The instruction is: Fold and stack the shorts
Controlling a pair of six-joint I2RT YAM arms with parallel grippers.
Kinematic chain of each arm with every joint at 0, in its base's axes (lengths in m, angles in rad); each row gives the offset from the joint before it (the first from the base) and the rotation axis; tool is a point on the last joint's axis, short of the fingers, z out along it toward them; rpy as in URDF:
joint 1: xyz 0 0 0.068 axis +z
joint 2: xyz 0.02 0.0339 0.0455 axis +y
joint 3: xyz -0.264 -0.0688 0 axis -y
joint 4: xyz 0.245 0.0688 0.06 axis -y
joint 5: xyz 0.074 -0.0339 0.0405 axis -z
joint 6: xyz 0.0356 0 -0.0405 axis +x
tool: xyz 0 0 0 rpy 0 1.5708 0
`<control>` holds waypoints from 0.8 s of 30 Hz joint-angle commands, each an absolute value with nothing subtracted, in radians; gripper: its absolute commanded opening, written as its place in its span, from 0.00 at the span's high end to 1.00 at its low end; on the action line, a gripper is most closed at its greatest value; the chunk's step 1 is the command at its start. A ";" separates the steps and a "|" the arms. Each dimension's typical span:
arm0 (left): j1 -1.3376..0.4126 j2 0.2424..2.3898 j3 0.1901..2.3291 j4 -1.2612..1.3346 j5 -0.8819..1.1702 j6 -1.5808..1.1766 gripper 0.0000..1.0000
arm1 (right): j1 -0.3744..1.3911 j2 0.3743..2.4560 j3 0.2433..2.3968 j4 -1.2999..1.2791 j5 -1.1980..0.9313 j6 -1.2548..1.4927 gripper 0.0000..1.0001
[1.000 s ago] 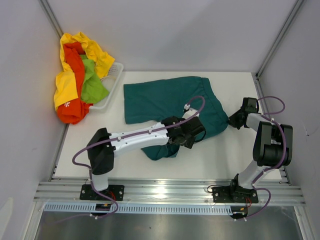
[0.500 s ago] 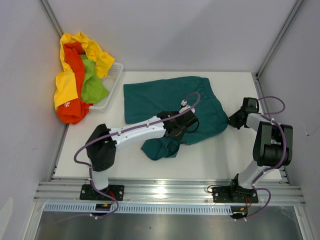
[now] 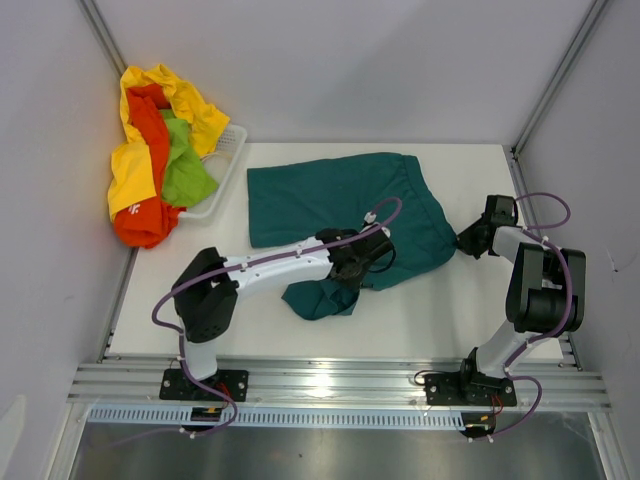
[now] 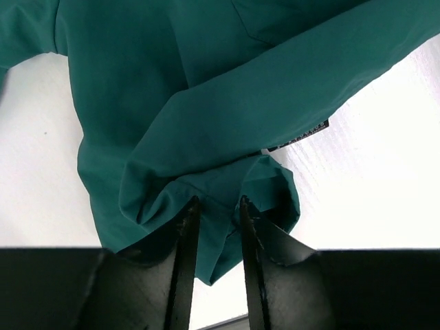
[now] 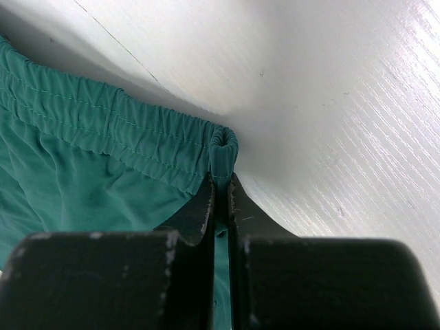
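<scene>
Dark teal shorts [image 3: 330,195] lie spread across the middle of the white table, one leg bunched toward the front. My left gripper [image 3: 352,268] sits on that bunched leg hem. In the left wrist view its fingers [image 4: 187,220] are closing around a fold of the teal fabric [image 4: 206,103], which fills the narrow gap at the left gripper [image 4: 214,201]. My right gripper [image 3: 462,243] is at the shorts' right edge. In the right wrist view the right gripper [image 5: 220,180] is shut on the end of the elastic waistband [image 5: 103,124].
A white basket [image 3: 232,140] stands at the back left, overflowing with yellow shorts [image 3: 130,165], orange-red shorts [image 3: 150,130] and lime green shorts [image 3: 183,170]. Grey walls close in the table [image 3: 450,310] on three sides. A black label [image 4: 299,137] shows on the teal hem.
My left gripper has moved down and slightly left onto the bunched leg, and its jaws are closing on the fabric. The right arm has not moved.
</scene>
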State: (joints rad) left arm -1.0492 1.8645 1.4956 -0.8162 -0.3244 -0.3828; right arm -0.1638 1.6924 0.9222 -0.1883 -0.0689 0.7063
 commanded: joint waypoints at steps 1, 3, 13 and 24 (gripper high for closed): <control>-1.029 1.856 1.497 -0.802 -0.307 -0.350 0.73 | -0.167 1.698 0.943 -0.170 -0.064 0.703 1.00; -1.028 1.862 1.500 -0.807 -0.310 -0.341 0.94 | -0.169 1.697 0.945 -0.173 -0.064 0.701 1.00; -1.054 1.662 1.416 -0.738 -0.145 -0.175 1.00 | -0.178 1.710 0.983 -0.190 -0.069 0.703 1.00; -1.290 1.479 1.246 -0.764 0.104 -0.081 1.00 | -0.190 1.743 1.025 -0.213 -0.051 0.695 1.00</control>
State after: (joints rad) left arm -1.2392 1.5410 1.2968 -0.7506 -0.0074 -0.1295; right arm -0.1810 1.7306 0.9874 -0.2092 -0.0681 0.7055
